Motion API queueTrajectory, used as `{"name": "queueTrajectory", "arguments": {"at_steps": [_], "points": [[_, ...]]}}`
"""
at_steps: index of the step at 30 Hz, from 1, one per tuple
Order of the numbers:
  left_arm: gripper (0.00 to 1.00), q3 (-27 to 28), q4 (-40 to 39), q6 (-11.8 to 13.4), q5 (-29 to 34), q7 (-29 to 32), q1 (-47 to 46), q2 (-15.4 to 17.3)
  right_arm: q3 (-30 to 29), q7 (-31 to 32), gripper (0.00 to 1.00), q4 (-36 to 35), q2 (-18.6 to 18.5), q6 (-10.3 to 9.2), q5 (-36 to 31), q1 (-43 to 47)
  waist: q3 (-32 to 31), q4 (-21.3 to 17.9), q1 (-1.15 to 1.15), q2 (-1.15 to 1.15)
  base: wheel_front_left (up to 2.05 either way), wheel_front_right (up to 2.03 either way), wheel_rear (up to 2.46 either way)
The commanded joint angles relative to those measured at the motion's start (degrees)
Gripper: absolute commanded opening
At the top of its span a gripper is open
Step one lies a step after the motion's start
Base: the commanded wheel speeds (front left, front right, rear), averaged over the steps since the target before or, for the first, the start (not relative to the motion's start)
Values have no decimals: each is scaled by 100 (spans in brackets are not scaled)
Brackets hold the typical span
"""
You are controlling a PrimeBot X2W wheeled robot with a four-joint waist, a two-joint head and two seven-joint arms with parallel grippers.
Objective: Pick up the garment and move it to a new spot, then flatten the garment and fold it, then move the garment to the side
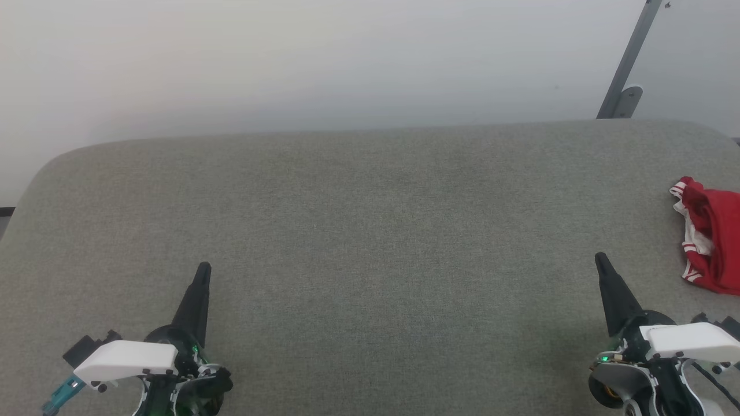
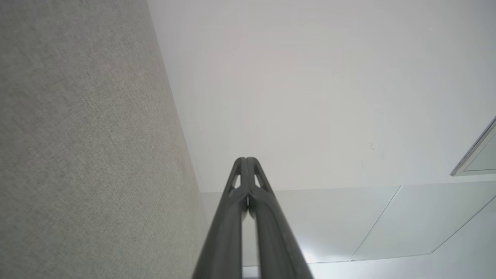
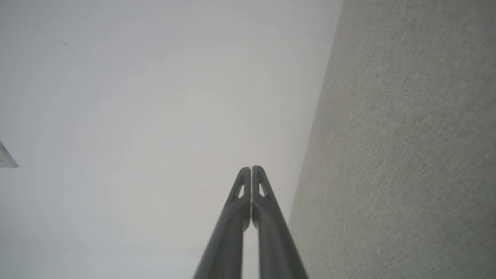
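Note:
The garment (image 1: 714,240) lies crumpled at the far right of the grey fabric surface (image 1: 370,231), red with white and red-striped trim, partly cut off by the head view's right edge. My right gripper (image 1: 601,260) stands shut and empty at the lower right, a short way left of the garment and apart from it. At the lower left my left gripper (image 1: 203,269) is shut and empty too, far from the garment. In the left wrist view my left gripper (image 2: 245,159) shows its fingers pressed together; in the right wrist view my right gripper (image 3: 251,168) looks the same.
The grey surface has rounded far corners and ends against a pale wall (image 1: 289,63). A grey metal bracket (image 1: 627,69) slants up the wall at the back right. Both wrist views show the surface's edge (image 2: 77,155) beside the wall (image 3: 135,116).

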Motion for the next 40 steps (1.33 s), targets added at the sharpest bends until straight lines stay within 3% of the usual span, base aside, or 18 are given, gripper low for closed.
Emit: {"name": "queueTrajectory", "arguments": {"at_steps": [1, 40], "points": [[0, 12, -4, -16, -20, 3, -63, -13, -7, 13, 0, -17, 23, 0, 23, -29, 0, 0, 0, 0, 0, 0, 0], [0, 10, -4, -17, -21, 2, -63, -13, -7, 12, 0, -17, 22, 0, 24, -29, 0, 0, 0, 0, 0, 0, 0]]}}
